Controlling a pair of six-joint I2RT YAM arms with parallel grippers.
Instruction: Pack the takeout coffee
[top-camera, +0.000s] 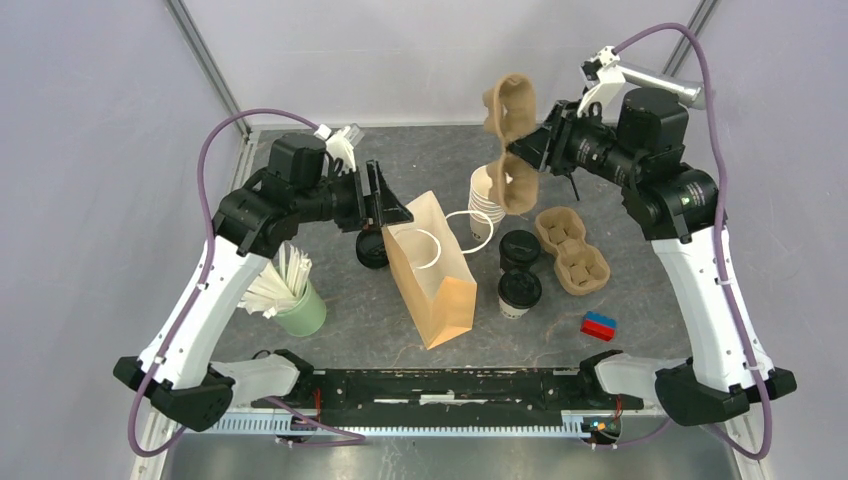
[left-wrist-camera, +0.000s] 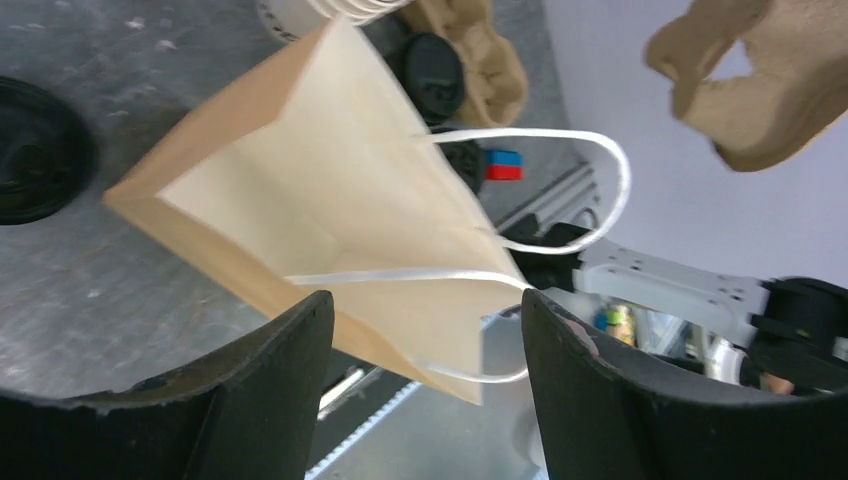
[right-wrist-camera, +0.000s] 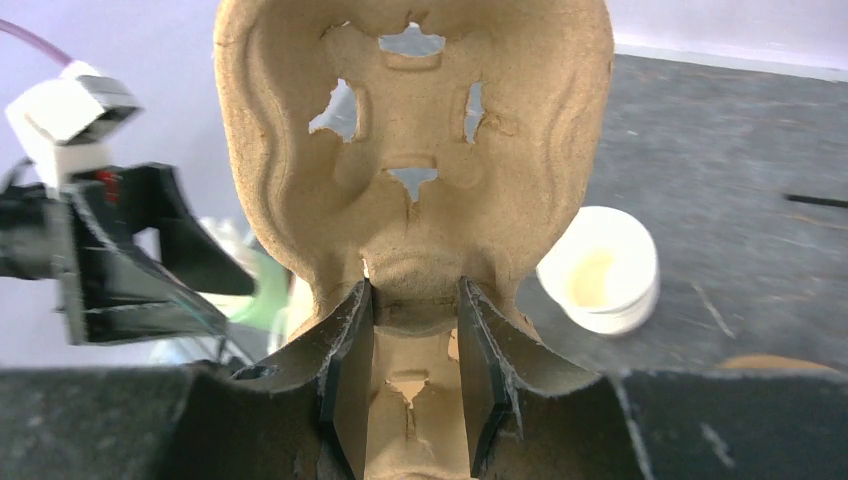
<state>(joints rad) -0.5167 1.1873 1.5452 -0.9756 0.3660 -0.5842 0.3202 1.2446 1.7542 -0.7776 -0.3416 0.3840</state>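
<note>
Two takeout coffees, cream cups with black lids, stand right of centre; both show in the left wrist view. A brown paper bag with white handles stands open in the middle. My left gripper is open at the bag's upper left rim, and I look into the bag past the spread fingers. My right gripper is shut on the middle of a brown pulp cup carrier and holds it upright in the air behind the bag.
A stack of lidless cream cups stands behind the bag. A second pulp carrier lies at the right. Black lids lie left of the bag. A green cup of white sticks stands front left. A red-blue block lies front right.
</note>
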